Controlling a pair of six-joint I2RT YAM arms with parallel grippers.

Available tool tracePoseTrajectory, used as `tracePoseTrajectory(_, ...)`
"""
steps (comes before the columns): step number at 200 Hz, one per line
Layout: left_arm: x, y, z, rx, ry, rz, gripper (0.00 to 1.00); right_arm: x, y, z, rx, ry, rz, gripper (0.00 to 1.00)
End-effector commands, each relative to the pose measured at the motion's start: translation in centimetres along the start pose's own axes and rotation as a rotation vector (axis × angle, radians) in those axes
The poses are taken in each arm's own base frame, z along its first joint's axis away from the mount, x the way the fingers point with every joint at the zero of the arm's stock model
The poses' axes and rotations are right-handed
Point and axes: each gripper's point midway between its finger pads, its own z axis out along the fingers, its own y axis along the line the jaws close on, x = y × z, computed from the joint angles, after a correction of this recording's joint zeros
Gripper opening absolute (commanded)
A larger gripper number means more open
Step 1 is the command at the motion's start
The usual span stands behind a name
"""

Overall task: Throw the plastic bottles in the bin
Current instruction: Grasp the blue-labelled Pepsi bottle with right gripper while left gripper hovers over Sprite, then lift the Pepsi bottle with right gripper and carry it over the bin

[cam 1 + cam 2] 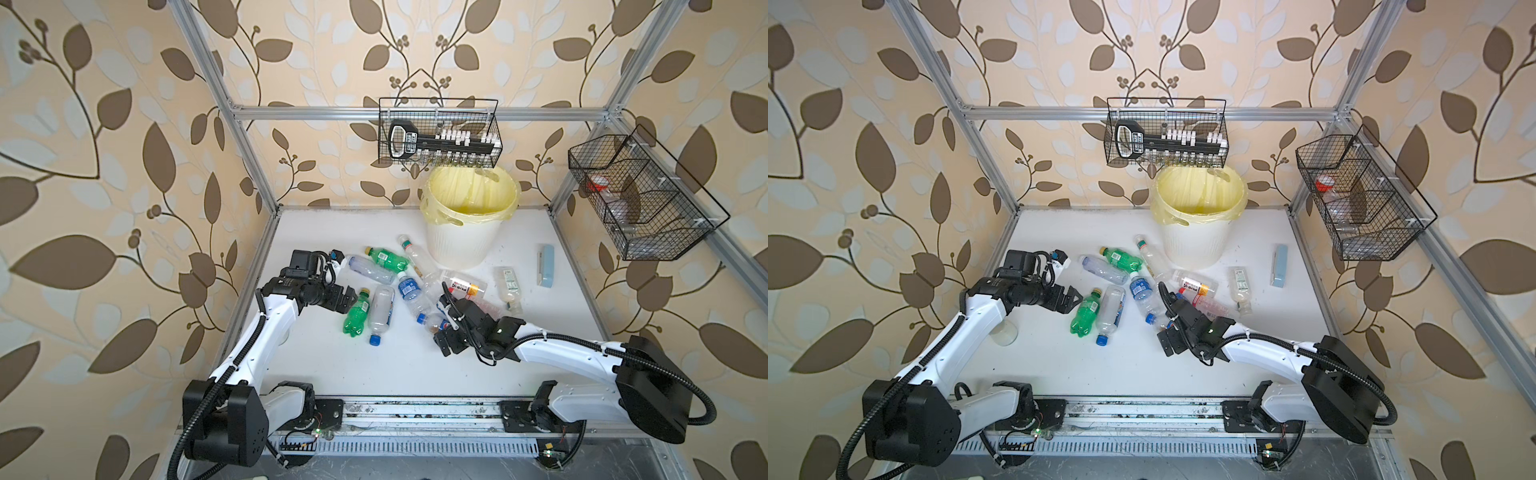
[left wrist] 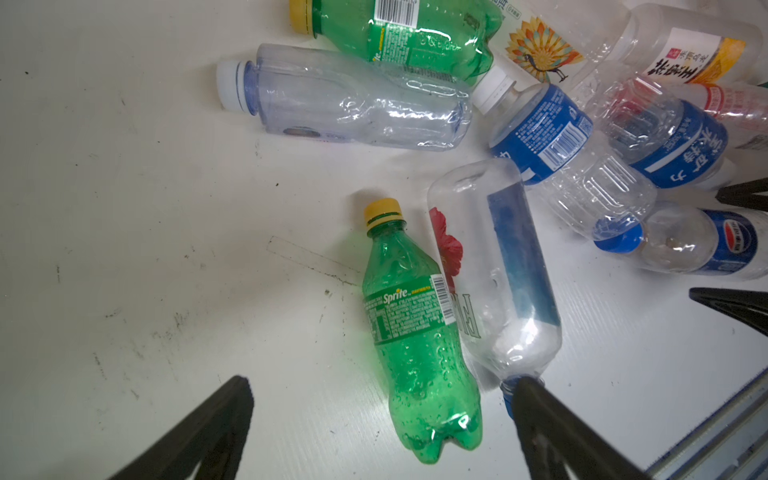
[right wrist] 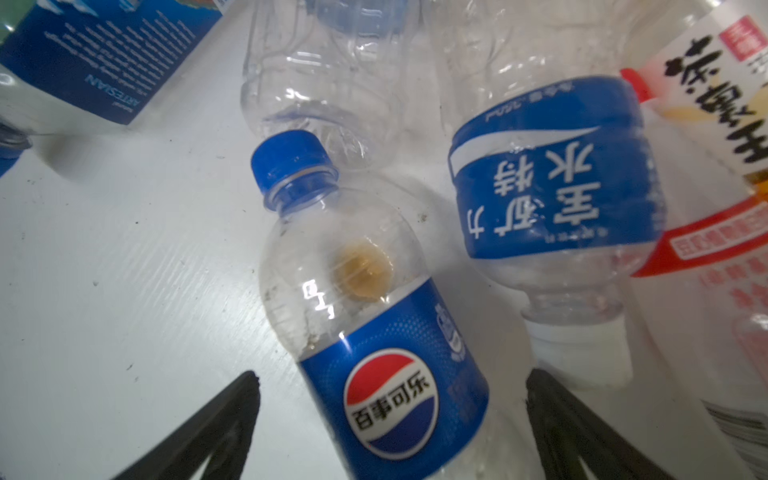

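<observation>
**Plastic bottles** (image 1: 409,291): lying flat in a loose cluster on the white table (image 1: 374,365), between the two arms and in front of the bin.

**Bin** (image 1: 461,249): cream, ribbed, lined with a yellow bag. It stands upright at the back of the table, apart from both grippers.

**Left gripper** (image 2: 382,386): jaws spread wide, gripping nothing. In the left wrist view the base half of the green Sprite bottle (image 2: 415,332) lies between the fingers, yellow cap pointing away. One fingertip overlaps the blue cap of the clear bottle (image 2: 498,266) lying against the Sprite. In a top view this gripper (image 1: 347,300) sits just beside the Sprite's cap end.

**Right gripper** (image 3: 392,380): jaws spread wide, gripping nothing. The blue-capped Pepsi bottle (image 3: 374,332) lies between the fingers, label nearest them and cap pointing away. Whether the fingers touch it cannot be told.

**Pale-blue case** (image 1: 545,266): on the table right of the bin, well apart from the cluster.
</observation>
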Motion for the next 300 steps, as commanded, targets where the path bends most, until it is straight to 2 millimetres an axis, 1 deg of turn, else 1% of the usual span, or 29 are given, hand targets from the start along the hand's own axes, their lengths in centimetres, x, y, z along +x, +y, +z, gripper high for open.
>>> tracePoseTrajectory(1, 0.4, -0.2, 0.2, 0.026, 0.004, -0.01, 0.99, -0.1, 0.6, 0.3, -0.009, -0.015, -0.003, 1.0)
tracePoseTrajectory(45, 0.6, 0.0, 0.3, 0.029, 0.012, -0.015, 0.99, 0.9, 1.5, 0.5, -0.031, -0.004, -0.002, 0.96)
tracePoseTrajectory(75, 0.7, 0.2, 0.4, 0.029, 0.015, -0.019, 0.99, 1.5, 1.6, 0.6, -0.035, 0.003, 0.015, 0.93)
tracePoseTrajectory(104, 0.8, -0.6, 0.3, 0.078, 0.017, -0.012, 0.99, 2.4, 0.9, 1.0, 0.004, 0.019, 0.029, 0.88)
tracePoseTrajectory(116, 0.8, -0.5, 0.2, 0.078, 0.019, -0.012, 0.99, 2.5, 0.8, 1.1, 0.012, 0.022, 0.035, 0.86)
tracePoseTrajectory(163, 0.9, -0.3, 0.2, 0.074, 0.018, -0.02, 0.99, 2.4, 1.2, 0.9, -0.008, 0.012, 0.053, 0.74)
tracePoseTrajectory(179, 0.8, -0.2, 0.2, 0.072, 0.017, -0.023, 0.99, 2.5, 1.3, 0.8, -0.012, 0.014, 0.054, 0.69)
tracePoseTrajectory(199, 0.9, -0.2, 0.2, 0.076, 0.024, -0.031, 0.99, 2.6, 1.3, 0.7, -0.013, 0.017, 0.057, 0.59)
tracePoseTrajectory(212, 0.9, -0.2, 0.2, 0.079, 0.026, -0.031, 0.99, 2.6, 1.5, 0.6, -0.017, 0.014, 0.059, 0.55)
tracePoseTrajectory(228, 0.9, -0.2, 0.1, 0.08, 0.024, -0.033, 0.99, 2.5, 1.8, 0.2, -0.023, 0.007, 0.059, 0.51)
tracePoseTrajectory(245, 0.8, -0.2, 0.0, 0.082, 0.02, -0.034, 0.99, 2.1, 2.2, -0.5, -0.033, -0.015, 0.058, 0.5)
tracePoseTrajectory(272, 0.9, -0.2, 0.0, 0.083, 0.018, -0.035, 0.99, 0.8, 2.8, -2.1, -0.069, -0.076, 0.07, 0.49)
tracePoseTrajectory(300, 0.8, -0.3, -0.2, 0.092, 0.013, -0.037, 0.99, -0.9, 2.4, -4.2, -0.082, -0.161, 0.114, 0.47)
